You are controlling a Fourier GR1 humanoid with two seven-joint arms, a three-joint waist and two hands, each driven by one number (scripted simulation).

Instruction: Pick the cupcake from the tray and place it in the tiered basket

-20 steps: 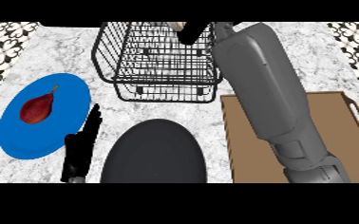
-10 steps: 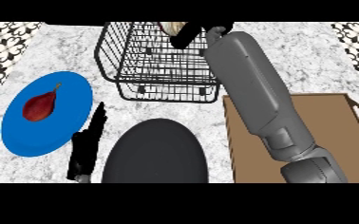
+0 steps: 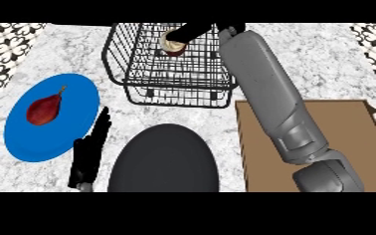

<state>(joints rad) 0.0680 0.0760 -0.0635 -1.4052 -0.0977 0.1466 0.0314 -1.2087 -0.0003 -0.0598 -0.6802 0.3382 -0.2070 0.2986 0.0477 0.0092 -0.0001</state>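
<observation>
The cupcake (image 3: 174,44), cream-topped with a dark red base, is inside the upper tier of the black wire tiered basket (image 3: 147,87) at the back of the counter. My right hand (image 3: 197,30) reaches over the basket's rim from the right. Its fingers close on the cupcake's top, and the grey forearm (image 3: 264,89) crosses the basket's right side. The brown tray (image 3: 346,129) lies at the right, partly hidden by that arm. My left hand (image 3: 91,149) rests open on the counter at the lower left, fingers pointing away.
A blue plate (image 3: 73,129) at the left carries a red pear-shaped fruit (image 3: 44,110). A dark grey round plate (image 3: 163,160) sits in the front middle, just right of my left hand. White marble counter shows round the basket.
My right hand has carried the cupcake leftwards and down into the basket's top tier. The left hand has stayed where it was.
</observation>
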